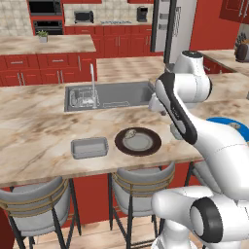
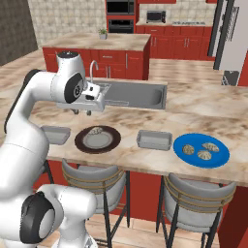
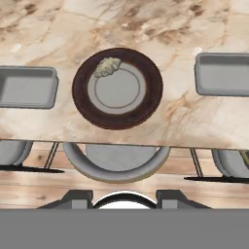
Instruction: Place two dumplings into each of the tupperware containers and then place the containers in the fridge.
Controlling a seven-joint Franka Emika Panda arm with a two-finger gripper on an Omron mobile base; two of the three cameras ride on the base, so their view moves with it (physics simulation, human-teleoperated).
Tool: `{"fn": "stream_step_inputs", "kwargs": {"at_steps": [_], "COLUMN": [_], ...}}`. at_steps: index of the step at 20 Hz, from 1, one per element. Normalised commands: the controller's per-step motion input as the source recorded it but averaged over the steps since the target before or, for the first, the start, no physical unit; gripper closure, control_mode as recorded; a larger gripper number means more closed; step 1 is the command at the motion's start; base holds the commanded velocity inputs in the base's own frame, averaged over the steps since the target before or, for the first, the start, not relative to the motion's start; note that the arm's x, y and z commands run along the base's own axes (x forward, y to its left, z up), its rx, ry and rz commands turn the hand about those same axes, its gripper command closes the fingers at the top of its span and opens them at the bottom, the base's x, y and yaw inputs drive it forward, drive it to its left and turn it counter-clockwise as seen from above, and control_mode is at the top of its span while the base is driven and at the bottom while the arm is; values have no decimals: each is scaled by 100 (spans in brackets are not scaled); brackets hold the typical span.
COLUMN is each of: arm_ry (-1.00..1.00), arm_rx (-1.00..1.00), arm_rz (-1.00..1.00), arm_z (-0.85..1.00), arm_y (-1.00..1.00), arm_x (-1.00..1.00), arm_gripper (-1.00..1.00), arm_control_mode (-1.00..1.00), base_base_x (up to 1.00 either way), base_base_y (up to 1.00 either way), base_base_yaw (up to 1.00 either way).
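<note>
Marble-patterned surface [image 2: 145,121] with red cabinets below and grey stools tucked under its near edge.

Round dark-brown plate [image 3: 117,88] near the front edge, one dumpling [image 3: 107,67] on its grey centre, toward the far left rim as the hand view has it. Same dumpling at the plate's far edge in the right base view [image 2: 95,130] and left base view [image 1: 130,133].

Left tupperware container [image 3: 26,87] just beside the dark plate, apart from it, nothing inside. Seen too in the left base view [image 1: 89,147] and partly behind the arm in the right base view [image 2: 55,134].

Right tupperware container [image 3: 222,74] on the plate's other side, also apart and with nothing inside; in the right base view [image 2: 154,139] between dark plate and blue plate [image 2: 201,150].

Three dumplings on the blue plate: one left [image 2: 188,149], one front [image 2: 204,155], one back right [image 2: 210,146]. Blue plate's rim peeking behind the arm in the left base view [image 1: 224,121].

Claw [image 2: 81,112] above the surface, over the dark plate, looking straight down, gripping nothing; fingers spread apart, seen at the bottom of the hand view.

Sink [image 1: 109,96] with faucet behind the plates. Fridge [image 1: 170,24] across the kitchen at the back, tall and grey; also at the right edge of the right base view [image 2: 232,36].
</note>
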Motion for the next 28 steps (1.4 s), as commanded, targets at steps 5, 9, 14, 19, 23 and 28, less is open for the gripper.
{"fn": "stream_step_inputs", "kwargs": {"at_steps": [5,9,14,19,23,28], "arm_ry": [1,6,9,2,2,5], "arm_rx": [0,0,0,0,0,1], "arm_rz": [-1,-6,-4,-1,-2,-14], "arm_z": [-29,-66,-61,-77,-80,-26], "arm_y": [21,56,30,6,1,0], "arm_x": [14,73,69,71,68,61], "arm_gripper": [-100,-100,-100,-100,-100,-100], "arm_control_mode": [-100,-100,-100,-100,-100,-100], "base_base_x": [0,0,0,0,0,0], "base_base_y": [0,0,0,0,0,0], "base_base_yaw": [0,0,0,0,0,0]}}
